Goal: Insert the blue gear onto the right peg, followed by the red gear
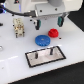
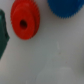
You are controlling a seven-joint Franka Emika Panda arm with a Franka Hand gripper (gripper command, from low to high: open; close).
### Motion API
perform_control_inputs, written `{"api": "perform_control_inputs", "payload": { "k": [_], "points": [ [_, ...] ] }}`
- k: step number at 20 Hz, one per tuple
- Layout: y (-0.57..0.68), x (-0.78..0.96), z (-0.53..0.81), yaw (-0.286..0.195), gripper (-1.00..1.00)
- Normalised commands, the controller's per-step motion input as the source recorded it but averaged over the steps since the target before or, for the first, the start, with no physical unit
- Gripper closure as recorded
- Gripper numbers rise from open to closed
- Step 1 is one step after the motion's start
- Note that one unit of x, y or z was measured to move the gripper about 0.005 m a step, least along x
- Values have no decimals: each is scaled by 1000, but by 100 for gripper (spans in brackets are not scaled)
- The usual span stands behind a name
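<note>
1. Plainly, the blue gear (image 1: 40,40) lies flat on the white surface (image 1: 70,42), between the hand above and the grey plate (image 1: 45,57) with its pegs; the wrist view catches only an arc of it (image 2: 66,7).
2. The red gear (image 1: 52,33) sits just beside the blue one, toward the exterior view's right, hub upward; in the wrist view its centre hole shows clearly (image 2: 25,24).
3. Both look like hard, light plastic: stiff, unlikely to deform, probably a little slick on the flat faces. The toothed rim of the blue gear should give the fingers better purchase than its faces, so a pinch across the rim seems the sound hold, keeping the centre hole clear for the pin.
4. The right peg (image 1: 51,50) stands upright on the plate, thin and dark, so the gear would need to come down level.
5. The hand (image 1: 48,22) hangs above the two gears, touching neither. Its fingers are spread wide apart and carry nothing.
6. Neither gear is on a peg yet, so I judge the first pickup not begun.
</note>
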Motion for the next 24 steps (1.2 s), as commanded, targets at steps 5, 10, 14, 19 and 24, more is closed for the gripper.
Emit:
{"api": "perform_control_inputs", "payload": {
  "k": [5,10,14,19,24],
  "points": [
    [-63,-15,-282,0,-100],
    [3,-107,-338,0,-100],
    [-216,250,76,0,-100],
    [-29,309,74,0,-100],
    [4,341,41,0,-100]
  ]
}}
